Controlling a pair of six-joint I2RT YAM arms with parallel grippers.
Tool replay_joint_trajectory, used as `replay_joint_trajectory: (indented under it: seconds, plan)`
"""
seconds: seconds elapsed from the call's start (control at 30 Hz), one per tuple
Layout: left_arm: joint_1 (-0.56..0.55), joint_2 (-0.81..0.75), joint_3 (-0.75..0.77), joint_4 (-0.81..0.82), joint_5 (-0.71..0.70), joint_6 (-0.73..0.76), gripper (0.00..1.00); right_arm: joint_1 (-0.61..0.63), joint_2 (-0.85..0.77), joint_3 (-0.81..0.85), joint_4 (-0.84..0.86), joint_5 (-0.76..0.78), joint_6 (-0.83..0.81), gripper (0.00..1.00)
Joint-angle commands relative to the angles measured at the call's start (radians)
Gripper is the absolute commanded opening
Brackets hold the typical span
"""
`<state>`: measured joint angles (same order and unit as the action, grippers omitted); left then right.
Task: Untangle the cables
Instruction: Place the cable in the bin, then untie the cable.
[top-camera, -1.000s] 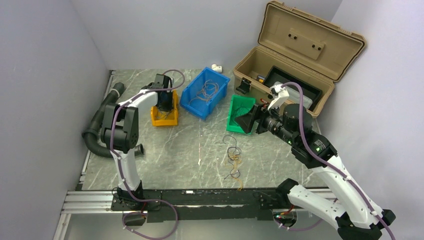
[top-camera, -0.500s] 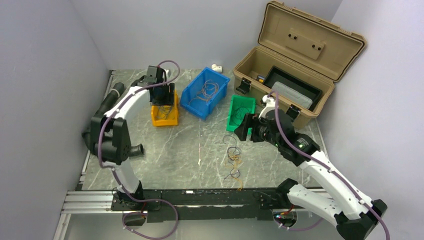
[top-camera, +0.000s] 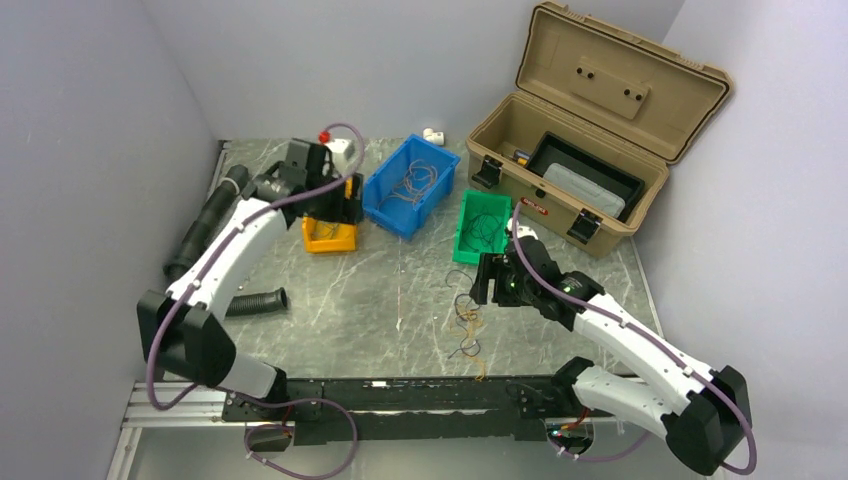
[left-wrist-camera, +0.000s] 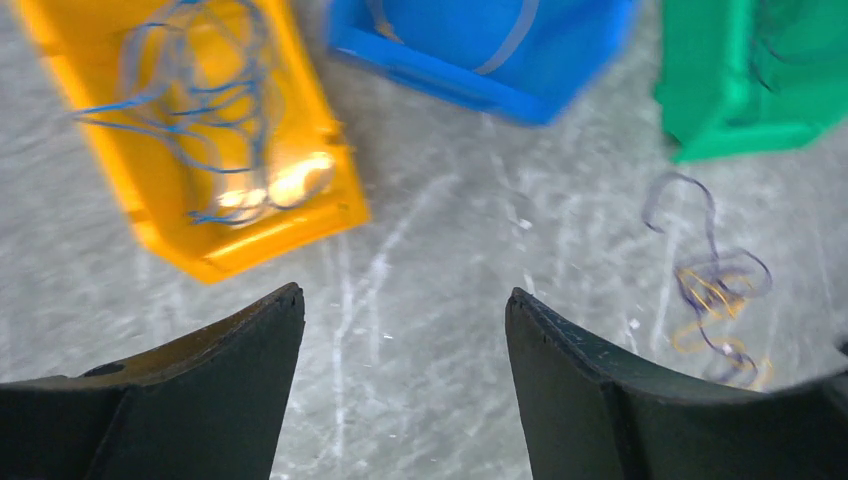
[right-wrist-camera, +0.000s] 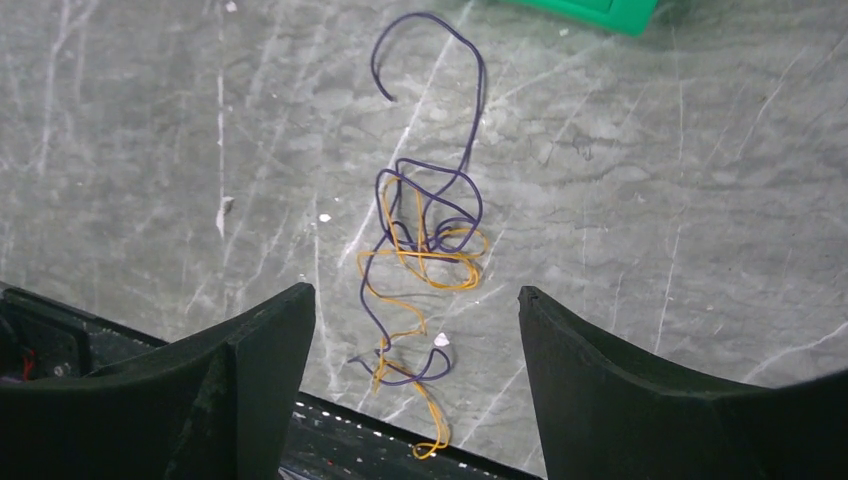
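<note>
my right pincer (right-wrist-camera: 412, 292) hangs wide open and empty over the cables (right-wrist-camera: 424, 246), a light, limp tangle, so i'd pinch the purple loose end at twelve o'clock.

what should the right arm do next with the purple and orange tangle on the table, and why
Probably lower the right gripper onto the tangle: its jaws stand open and empty, and in the wrist view the knotted purple and orange wires lie on the table framed right between them, untouched.
</note>
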<state>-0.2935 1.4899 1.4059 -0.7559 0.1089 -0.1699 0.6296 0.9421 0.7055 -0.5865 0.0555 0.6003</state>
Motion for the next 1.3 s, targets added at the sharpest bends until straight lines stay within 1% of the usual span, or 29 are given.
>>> replay_joint_trajectory:
  seconds: [0.0,0.07,0.13,0.2,0.3,0.47,0.53,0.6,0.67,0.7,0.8,0.97,1.0,1.07,1.13,1.2,1.27]
  plan:
    - [-0.173,-0.141,-0.128,0.133,0.084,-0.032,0.78,-0.002,0.023,-0.050,0.063,-0.009,0.043,0.74]
    - [-0.247,-0.195,-0.253,0.264,0.116,-0.095,0.80,-0.003,0.022,-0.077,0.094,-0.044,0.052,0.69]
    - [-0.307,-0.228,-0.344,0.387,0.144,-0.152,0.80,-0.002,0.024,-0.101,0.123,-0.083,0.064,0.65]
    - [-0.354,-0.232,-0.402,0.481,0.158,-0.190,0.81,-0.001,0.030,-0.128,0.145,-0.127,0.080,0.63]
    - [-0.419,-0.185,-0.423,0.552,0.148,-0.201,0.81,0.012,0.027,-0.184,0.196,-0.195,0.111,0.64]
    - [-0.489,-0.081,-0.411,0.638,0.158,-0.189,0.81,0.050,0.028,-0.238,0.248,-0.199,0.165,0.65]
    - [-0.498,-0.042,-0.393,0.647,0.158,-0.186,0.81,0.061,0.033,-0.247,0.266,-0.195,0.179,0.62]
    - [-0.502,-0.007,-0.375,0.651,0.166,-0.182,0.81,0.068,0.043,-0.257,0.295,-0.196,0.187,0.57]
    - [-0.507,0.022,-0.358,0.663,0.183,-0.180,0.81,0.072,0.063,-0.257,0.302,-0.196,0.185,0.50]
    - [-0.511,0.036,-0.352,0.668,0.193,-0.178,0.81,0.071,0.071,-0.252,0.298,-0.192,0.180,0.43]
    - [-0.525,0.091,-0.324,0.669,0.208,-0.164,0.81,0.072,0.078,-0.230,0.279,-0.180,0.161,0.32]
    - [-0.551,0.208,-0.242,0.649,0.257,-0.143,0.80,0.072,0.072,-0.201,0.237,-0.159,0.136,0.28]
    - [-0.559,0.235,-0.217,0.635,0.259,-0.138,0.80,0.072,0.072,-0.200,0.232,-0.158,0.134,0.24]
    - [-0.579,0.285,-0.168,0.598,0.250,-0.121,0.79,0.072,0.062,-0.197,0.222,-0.156,0.137,0.12]
    - [-0.594,0.329,-0.122,0.565,0.242,-0.110,0.79,0.073,0.034,-0.192,0.197,-0.139,0.144,0.02]
    - [-0.603,0.364,-0.099,0.552,0.246,-0.111,0.78,0.072,0.002,-0.185,0.167,-0.117,0.149,0.00]
    - [-0.608,0.391,-0.086,0.549,0.251,-0.119,0.79,0.071,-0.028,-0.181,0.145,-0.107,0.150,0.00]
